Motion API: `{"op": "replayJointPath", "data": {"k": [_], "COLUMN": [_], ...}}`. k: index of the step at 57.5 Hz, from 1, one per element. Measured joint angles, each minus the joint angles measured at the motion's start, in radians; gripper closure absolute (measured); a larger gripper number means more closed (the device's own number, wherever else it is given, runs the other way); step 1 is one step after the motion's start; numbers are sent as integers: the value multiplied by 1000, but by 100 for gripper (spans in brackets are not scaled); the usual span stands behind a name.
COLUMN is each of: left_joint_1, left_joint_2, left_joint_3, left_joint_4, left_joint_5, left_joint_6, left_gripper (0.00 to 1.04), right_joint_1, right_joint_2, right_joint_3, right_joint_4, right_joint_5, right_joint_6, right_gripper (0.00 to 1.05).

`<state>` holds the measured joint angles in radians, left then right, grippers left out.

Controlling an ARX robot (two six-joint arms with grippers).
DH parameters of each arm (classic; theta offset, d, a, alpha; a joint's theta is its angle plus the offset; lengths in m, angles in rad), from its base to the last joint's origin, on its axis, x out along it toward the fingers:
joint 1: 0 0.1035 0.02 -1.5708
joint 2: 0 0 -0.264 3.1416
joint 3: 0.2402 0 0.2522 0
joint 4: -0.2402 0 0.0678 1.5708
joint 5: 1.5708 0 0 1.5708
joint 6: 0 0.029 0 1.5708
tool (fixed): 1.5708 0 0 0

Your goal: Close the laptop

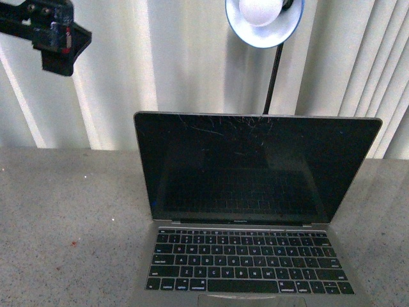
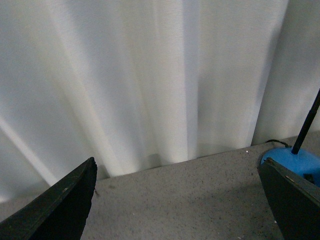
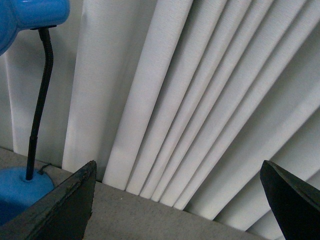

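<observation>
Left gripper (image 2: 177, 165): fingers (image 2: 60, 205) spread wide, nothing between them, facing the white curtain (image 2: 150, 75)
Right gripper (image 3: 177, 167): likewise spread and empty
Laptop (image 1: 255, 192): on the grey table (image 1: 64, 224), right of centre; lid open and near upright, black screen and keyboard facing the robot; long axis left to right
Blue lamp (image 1: 263, 22): behind the laptop

Front camera sat close to the laptop (image 1: 255, 211), facing forward and slightly down over the table (image 1: 64, 224) toward the curtain (image 1: 179, 57). Both wrist cameras were raised above the table, facing the curtain at short range. All three views shared the blue lamp (image 1: 268, 35) and curtain; the lamp's base (image 2: 296, 159) appeared in both wrist views.
</observation>
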<state>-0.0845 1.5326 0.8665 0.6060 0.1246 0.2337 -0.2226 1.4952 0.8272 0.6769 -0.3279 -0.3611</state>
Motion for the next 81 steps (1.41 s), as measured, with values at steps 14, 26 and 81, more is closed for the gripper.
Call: {"op": "replayJointPath", "data": {"k": [14, 26, 81], "left_joint_1": [-32, -82, -131], "left_joint_2": [143, 250, 373], "left_joint_3": [325, 537, 748], "left_joint_4": [-288, -523, -887], "left_joint_5": [62, 72, 34], "left_joint_6": [327, 632, 1083], "left_gripper": [7, 7, 54], "right_joint_1": [6, 40, 177], "right_joint_2": [170, 299, 431], "right_joint_3": [290, 481, 725], "right_joint_4": [-215, -391, -904], "right_joint_5": [-91, -152, -224], "right_joint_6": [-247, -467, -1034], "right_gripper": [7, 7, 68]}}
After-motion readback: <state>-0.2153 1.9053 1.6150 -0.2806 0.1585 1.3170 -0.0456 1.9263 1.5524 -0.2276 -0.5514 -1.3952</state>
